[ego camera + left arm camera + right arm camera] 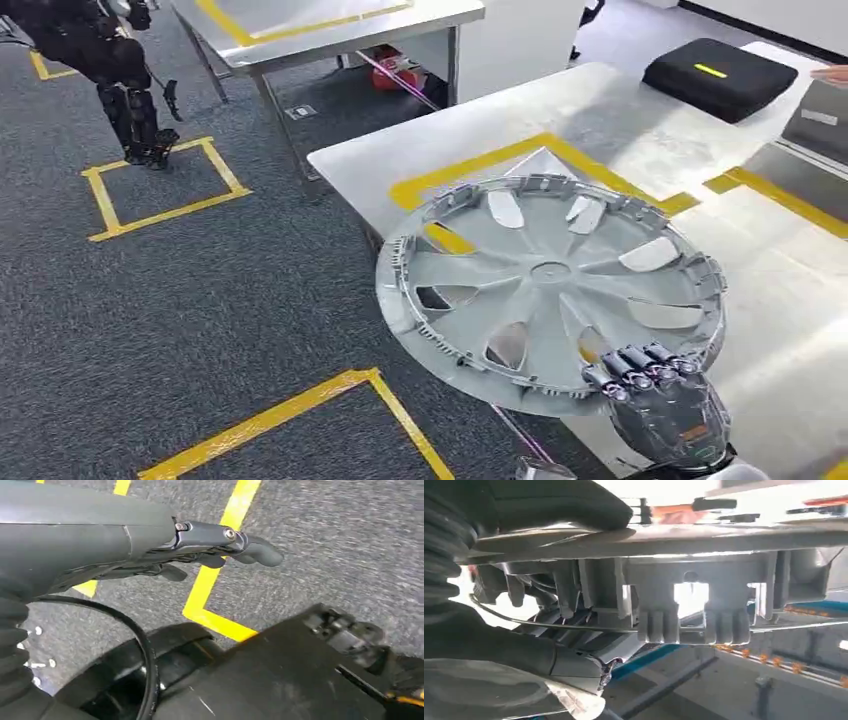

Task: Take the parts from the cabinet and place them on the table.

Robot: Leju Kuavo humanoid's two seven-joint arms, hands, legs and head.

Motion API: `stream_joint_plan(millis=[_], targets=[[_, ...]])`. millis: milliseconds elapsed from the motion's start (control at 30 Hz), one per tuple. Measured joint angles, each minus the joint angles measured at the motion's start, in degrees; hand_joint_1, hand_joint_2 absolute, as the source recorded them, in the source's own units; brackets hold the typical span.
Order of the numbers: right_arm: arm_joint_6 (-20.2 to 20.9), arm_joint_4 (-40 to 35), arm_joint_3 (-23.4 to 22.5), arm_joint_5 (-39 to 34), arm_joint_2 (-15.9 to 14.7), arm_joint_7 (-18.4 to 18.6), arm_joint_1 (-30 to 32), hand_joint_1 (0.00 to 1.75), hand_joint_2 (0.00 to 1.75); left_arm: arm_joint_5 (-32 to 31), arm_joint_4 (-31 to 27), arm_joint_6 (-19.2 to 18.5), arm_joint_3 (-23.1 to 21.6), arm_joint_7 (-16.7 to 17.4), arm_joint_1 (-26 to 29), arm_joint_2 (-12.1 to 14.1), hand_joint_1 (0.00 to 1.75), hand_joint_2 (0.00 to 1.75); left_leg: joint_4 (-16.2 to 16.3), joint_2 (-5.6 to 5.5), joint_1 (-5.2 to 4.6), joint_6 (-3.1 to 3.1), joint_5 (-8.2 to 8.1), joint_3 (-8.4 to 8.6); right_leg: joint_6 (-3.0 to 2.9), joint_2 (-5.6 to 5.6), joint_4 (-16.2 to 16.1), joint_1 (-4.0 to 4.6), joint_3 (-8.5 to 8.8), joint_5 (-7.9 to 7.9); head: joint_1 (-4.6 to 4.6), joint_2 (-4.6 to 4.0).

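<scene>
A silver wheel cover (pixel 540 280) with curved spokes hangs tilted over the near corner of the steel table (pixel 640 130), part of it out over the carpet. My right hand (pixel 660 400) grips its near rim, fingers lying on the top face. In the right wrist view the cover's ribbed underside and wire ring (pixel 689 595) run across the picture, with my right hand (pixel 524 510) clamped on the rim. My left hand (pixel 220 545) hangs over the carpet with nothing in it, thumb stretched out.
Yellow tape outlines a zone on the table (pixel 560 150). A black case (pixel 720 75) lies at the table's far end, near a person's hand (pixel 832 72). A second table (pixel 330 30) stands behind. Another robot's legs (pixel 130 100) stand by a yellow floor square (pixel 160 190).
</scene>
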Motion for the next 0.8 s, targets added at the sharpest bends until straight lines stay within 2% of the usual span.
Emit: stream_joint_plan(millis=[33,67,100,133,167,200,233,267,300,333,367,433,467,500,533,567,600,633,667,700,733,767,800], targets=[[0.0,0.0,0.1,0.0,0.0,0.4,-0.1,1.75,1.75,0.1,0.0,0.2,0.0,0.0,0.0,0.0,0.00,1.75,2.9,-2.52,0.14,-0.12,-1.97,-1.18,-0.37,0.51,0.0,-0.01,-0.06,0.08,-0.22,0.00],[0.0,0.1,0.1,0.0,0.0,0.7,-0.2,1.75,1.75,0.3,0.0,0.2,0.0,-0.1,0.2,0.0,0.00,1.75,7.4,-3.51,0.18,-0.18,-4.35,-3.14,-0.56,1.11,0.0,0.03,-0.12,0.11,-0.24,0.00],[0.0,0.2,0.2,0.0,0.0,0.9,-0.2,1.75,1.75,0.4,0.0,0.2,0.0,-0.1,0.3,0.0,0.00,1.75,12.9,-3.78,0.17,-0.22,-6.69,-5.59,-0.75,1.82,0.0,0.15,-0.20,0.16,-0.24,0.00],[0.0,0.3,0.2,0.0,0.0,0.9,-0.1,1.75,1.75,0.4,0.0,0.3,0.0,-0.1,0.3,0.0,0.00,1.75,17.2,-3.85,0.16,-0.16,-8.10,-7.64,-0.84,2.57,0.0,0.29,-0.27,0.22,-0.24,0.00],[0.0,0.4,0.2,0.0,0.0,0.9,-0.1,1.75,1.75,0.4,0.0,0.3,0.0,-0.2,0.3,0.0,0.00,1.75,18.6,-3.87,0.16,-0.01,-7.89,-8.39,-0.93,3.38,0.0,0.42,-0.28,0.29,-0.22,0.00],[0.0,0.5,0.2,0.0,0.0,0.9,-0.1,1.75,1.75,0.4,0.0,0.3,0.0,-0.2,0.2,0.0,0.00,1.75,17.3,-3.92,0.12,0.24,-6.34,-7.81,-0.94,4.13,0.0,0.54,-0.25,0.31,-0.22,0.00],[0.0,0.6,0.2,0.0,0.0,0.9,-0.1,1.75,1.75,0.4,0.0,0.3,0.0,-0.2,0.2,0.0,0.00,1.75,13.8,-4.14,0.10,0.57,-3.88,-6.25,-0.92,4.95,0.1,0.59,-0.23,0.38,-0.24,0.00],[0.0,0.6,0.3,0.0,0.0,1.0,0.0,1.75,1.75,0.4,0.0,0.3,0.0,-0.2,0.2,0.1,0.00,1.75,8.3,-4.80,0.03,1.00,-0.91,-3.79,-0.86,5.83,0.1,0.61,-0.17,0.47,-0.20,0.00],[0.0,0.6,0.3,0.0,0.0,1.0,0.0,1.75,1.75,0.4,0.0,0.3,0.0,-0.2,0.3,0.2,0.00,1.75,3.2,-6.43,-0.03,1.40,1.49,-1.48,-0.80,6.60,0.1,0.58,-0.15,0.56,-0.24,0.00],[0.0,0.7,0.4,0.0,0.0,1.0,-0.1,1.75,1.75,0.4,0.0,0.3,0.0,-0.2,0.4,0.4,0.00,1.75,0.7,-9.18,0.02,1.77,1.13,-0.42,-0.51,7.21,0.2,0.70,-0.42,0.74,-0.18,0.00],[0.0,0.7,0.5,0.0,0.0,1.0,-0.2,1.75,1.75,0.4,0.0,0.3,0.0,-0.2,0.4,0.4,0.00,1.75,-0.5,-8.86,0.05,1.77,1.07,-0.18,-0.23,7.81,0.3,0.52,-0.87,0.91,-0.22,0.00],[0.0,0.7,0.5,0.0,0.0,1.0,-0.1,1.75,1.75,0.4,0.0,0.0,0.0,-0.2,0.3,0.3,0.00,1.75,-0.3,-8.01,-0.25,1.76,0.99,-0.28,0.56,8.86,0.0,0.11,-1.36,1.41,-0.33,0.00],[0.0,0.7,0.5,0.0,0.0,1.1,0.0,1.75,1.75,0.4,0.0,-0.1,0.0,-0.2,0.2,0.3,0.00,1.75,-0.9,-7.40,-0.16,2.04,1.37,-0.15,0.97,9.53,-0.2,0.23,-1.52,1.62,-0.37,0.00],[0.0,0.8,0.5,0.0,0.0,1.1,0.1,1.75,1.75,0.4,0.0,-0.2,0.0,-0.2,0.2,0.3,0.00,1.75,-1.7,-6.32,0.30,2.20,1.92,0.08,0.89,7.67,0.7,0.23,-2.29,0.95,-0.26,0.00],[0.0,0.9,0.5,0.0,0.0,1.2,0.1,1.75,1.75,0.4,0.0,-0.1,0.0,-0.2,0.2,0.3,0.00,1.75,-1.9,-5.95,0.23,2.51,2.04,0.07,1.10,4.60,2.4,0.49,-3.27,-0.62,-0.01,-0.02],[0.0,0.9,0.6,0.0,0.0,1.1,-0.2,1.75,1.75,0.4,0.0,-0.1,0.0,-0.2,0.3,0.3,0.00,1.75,-1.9,-5.17,0.18,2.54,2.04,-0.03,1.42,3.07,6.0,0.42,-4.99,-2.80,0.30,0.00],[0.0,1.0,0.7,0.0,-0.1,1.1,-0.4,1.75,1.75,0.4,0.0,-0.2,0.0,-0.2,0.5,0.2,0.00,1.75,-1.9,-4.29,0.08,2.57,2.01,-0.04,1.69,2.38,10.9,0.27,-7.12,-5.08,0.35,0.00],[0.0,1.0,0.8,0.0,-0.1,1.2,-0.4,1.75,1.75,0.4,0.0,-0.2,0.0,-0.2,0.7,0.2,0.00,1.75,-1.8,-3.29,0.06,2.60,1.97,-0.10,2.02,2.15,15.5,0.14,-9.26,-6.87,0.26,0.00],[0.0,1.1,0.9,0.0,-0.1,1.2,-0.3,1.75,1.75,0.4,0.0,-0.1,0.0,-0.2,0.8,0.2,0.00,1.75,-1.8,-2.49,0.07,2.59,1.96,-0.13,2.30,2.01,17.8,0.00,-10.18,-7.19,0.41,0.00],[0.0,1.2,0.9,0.0,-0.1,1.2,-0.3,1.75,1.75,0.4,0.0,-0.2,0.0,-0.2,0.8,0.2,0.00,1.75,-1.8,-1.78,0.12,2.52,1.90,-0.11,2.53,1.86,16.9,-0.17,-9.62,-6.19,0.39,0.00],[0.0,1.2,0.9,0.0,-0.1,1.5,-0.3,1.75,1.75,0.4,0.0,-0.1,0.0,-0.2,0.7,0.2,0.00,1.75,-1.7,-1.08,0.18,2.34,1.78,-0.09,2.73,1.52,13.8,-0.32,-7.80,-4.28,0.41,0.00],[0.0,1.2,0.9,0.0,-0.1,1.6,-0.3,1.75,1.75,0.4,0.0,-0.1,0.0,-0.2,0.7,0.0,0.00,1.75,-1.6,-0.43,0.28,2.08,1.61,-0.03,2.88,0.86,8.7,-0.46,-4.95,-1.98,0.41,0.00],[0.0,1.2,0.9,0.0,-0.1,1.6,-0.3,1.75,1.75,0.4,0.0,-0.2,0.0,-0.2,0.8,0.0,0.00,1.75,-1.3,0.21,0.37,1.72,1.29,0.05,3.13,-1.04,2.6,-0.56,-1.39,0.17,0.41,0.00]])
